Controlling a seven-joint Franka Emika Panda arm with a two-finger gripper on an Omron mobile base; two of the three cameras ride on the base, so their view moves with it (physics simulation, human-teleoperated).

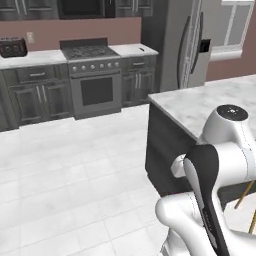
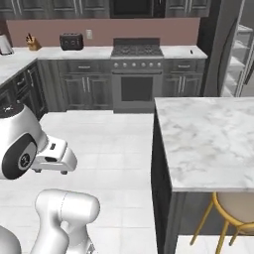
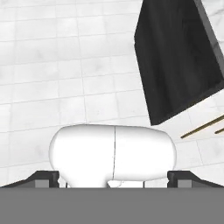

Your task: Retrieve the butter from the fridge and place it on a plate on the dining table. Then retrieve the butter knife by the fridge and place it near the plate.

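Claw (image 3: 113,178) wide open, empty, pointing down at white tiled floor (image 3: 52,65). Dining desk (image 2: 208,134) at 3 o'clock in right base view, stool (image 2: 238,208) tucked under. Fridge (image 1: 187,42) at 1 o'clock in left base view, beside stove (image 1: 92,75); its door looks ajar in right base view.

dining table (image 2: 208,139): white-grey veined marble | fridge (image 1: 192,45): grey steel | stool (image 2: 238,208): tan seat, golden frame

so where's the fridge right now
The fridge stands at the upper right of the left base view, just right of the small counter beside the stove, across the floor beyond the dining table. Its doors look closed there.
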